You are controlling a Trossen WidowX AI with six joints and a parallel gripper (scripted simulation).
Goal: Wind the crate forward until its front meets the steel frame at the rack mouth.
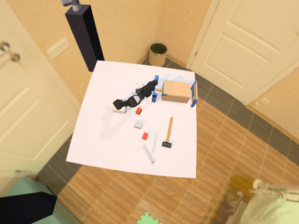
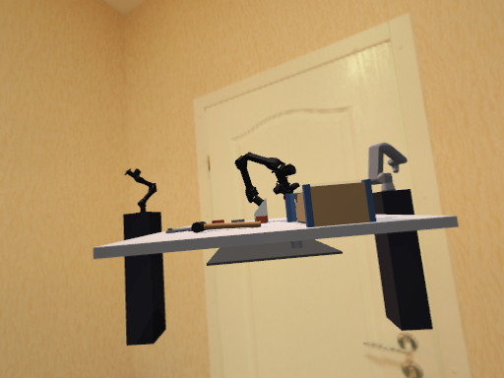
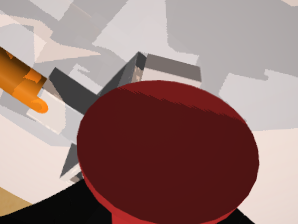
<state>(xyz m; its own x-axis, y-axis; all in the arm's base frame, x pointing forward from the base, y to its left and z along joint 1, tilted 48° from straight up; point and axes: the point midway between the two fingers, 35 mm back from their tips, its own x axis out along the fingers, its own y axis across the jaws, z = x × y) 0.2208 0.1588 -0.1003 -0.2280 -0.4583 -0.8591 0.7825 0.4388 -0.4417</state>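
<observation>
The gripper (image 1: 155, 83) (image 2: 290, 189) (image 3: 154, 175) is closed on a red round knob (image 3: 167, 150). In the top view, the cardboard-brown crate (image 1: 176, 88) (image 2: 340, 204) sits at about three o'clock from the gripper, just beyond the blue frame (image 1: 153, 97) (image 2: 291, 208), apart from it. The claw-less hammer (image 1: 169, 129) (image 2: 228, 225) lies at six o'clock from the crate.
</observation>
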